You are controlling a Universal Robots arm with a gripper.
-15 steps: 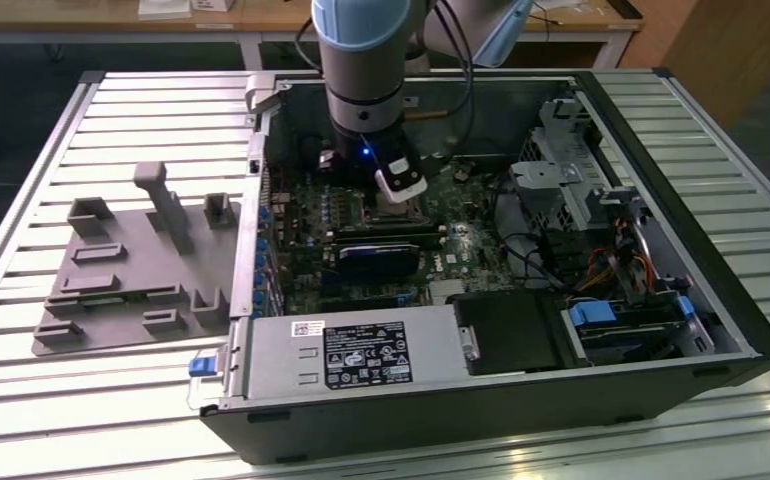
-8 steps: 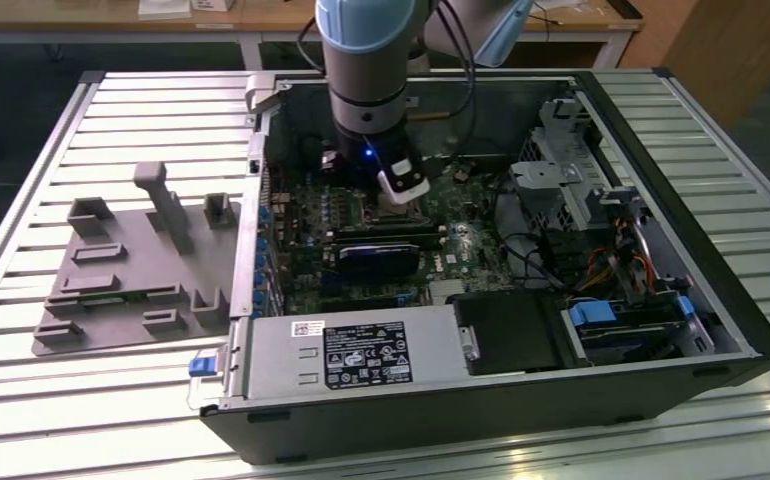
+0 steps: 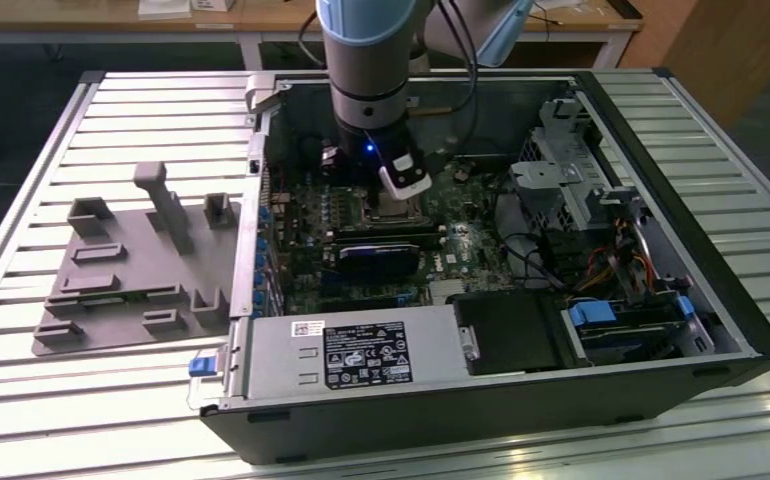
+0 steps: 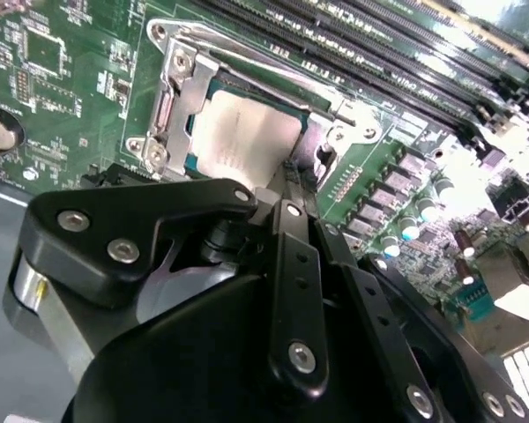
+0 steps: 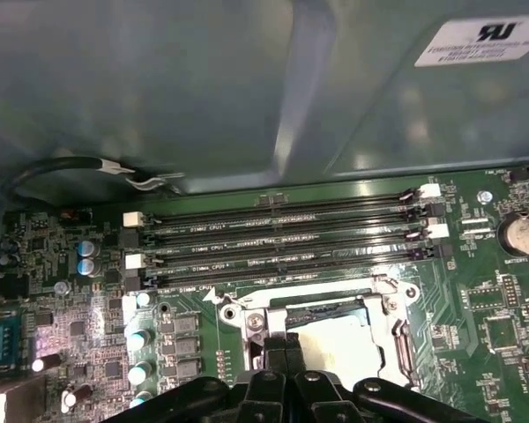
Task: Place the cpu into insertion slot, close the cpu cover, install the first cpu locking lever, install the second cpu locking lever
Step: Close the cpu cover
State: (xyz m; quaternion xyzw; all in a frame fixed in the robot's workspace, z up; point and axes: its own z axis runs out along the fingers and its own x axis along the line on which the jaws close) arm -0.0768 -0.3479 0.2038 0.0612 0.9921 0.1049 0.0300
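one claw [image 4: 291, 174] | closed, holding nothing | tips at cpu cover [image 4: 175, 101] edge, cpu [image 4: 247, 132] just beside

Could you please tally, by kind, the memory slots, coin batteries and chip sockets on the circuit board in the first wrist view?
memory slots: 4
coin battery: 1
chip socket: 1
Total: 6
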